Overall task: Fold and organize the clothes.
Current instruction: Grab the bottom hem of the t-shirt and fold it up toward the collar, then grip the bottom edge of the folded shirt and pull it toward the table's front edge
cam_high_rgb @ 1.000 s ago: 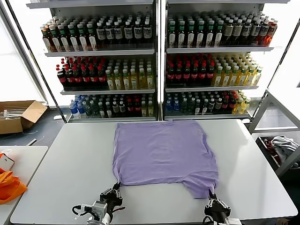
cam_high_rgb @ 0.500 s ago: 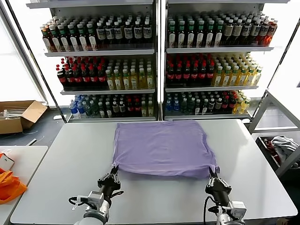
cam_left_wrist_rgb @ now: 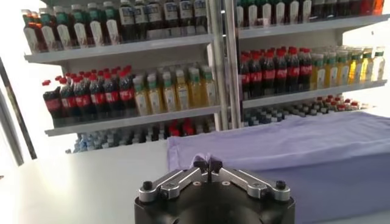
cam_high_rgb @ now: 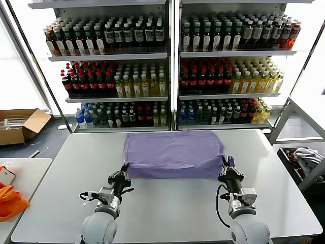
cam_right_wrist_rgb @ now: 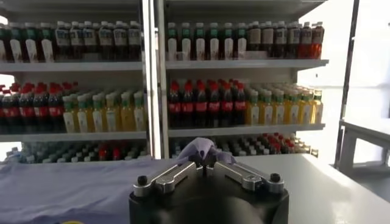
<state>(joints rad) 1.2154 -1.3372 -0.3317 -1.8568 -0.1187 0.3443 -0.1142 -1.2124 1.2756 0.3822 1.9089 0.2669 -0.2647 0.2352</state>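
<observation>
A lavender T-shirt [cam_high_rgb: 173, 154] lies on the white table [cam_high_rgb: 167, 203], its near half lifted and doubled back over its far half. My left gripper [cam_high_rgb: 123, 171] is shut on the near left corner of the cloth. My right gripper [cam_high_rgb: 227, 166] is shut on the near right corner. In the left wrist view the left gripper [cam_left_wrist_rgb: 208, 163] pinches a fold of the T-shirt [cam_left_wrist_rgb: 292, 152]. The right wrist view shows a tuft of cloth standing above the right gripper [cam_right_wrist_rgb: 203, 157], and the T-shirt [cam_right_wrist_rgb: 67, 185] spreads away to one side.
Tall shelves of bottles [cam_high_rgb: 167, 66] stand just behind the table's far edge. A low side table with an orange item [cam_high_rgb: 10, 201] is at the left, a cardboard box [cam_high_rgb: 23, 124] on the floor beyond it. A metal frame and a bin of clothes [cam_high_rgb: 304, 162] stand at the right.
Both grippers have carried the shirt's near edge up and away from me, towards the shelves. The shirt went from lying flat to folded over itself.
</observation>
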